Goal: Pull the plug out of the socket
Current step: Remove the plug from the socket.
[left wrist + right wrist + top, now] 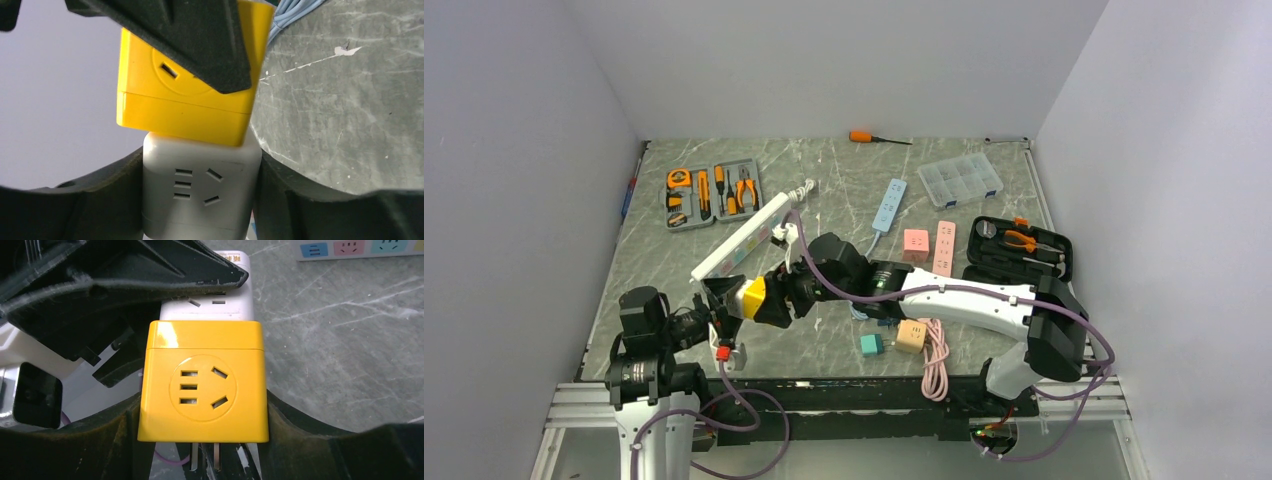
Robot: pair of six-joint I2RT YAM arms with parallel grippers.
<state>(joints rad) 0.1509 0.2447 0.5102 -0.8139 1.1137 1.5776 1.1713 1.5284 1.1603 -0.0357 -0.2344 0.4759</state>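
Top camera: I see a three-sided enclosure. The back wall (844, 60), left wall (514, 200) and right wall (1164, 180) are plain and matte, pale grey with a lilac tint. They meet in straight corners at the far end of the table.

The table top (844, 190) is grey with a marble pattern and thin white veins. In the right wrist view its surface (340, 340) shows fine scratches.

An aluminium extrusion rail (584, 405) runs along the near edge, with a black strip (864, 395) just behind it.

The light is even and diffuse, with soft shadows. The back wall reads brighter than the left one. In the left wrist view the wall (55, 100) is a flat lilac field.
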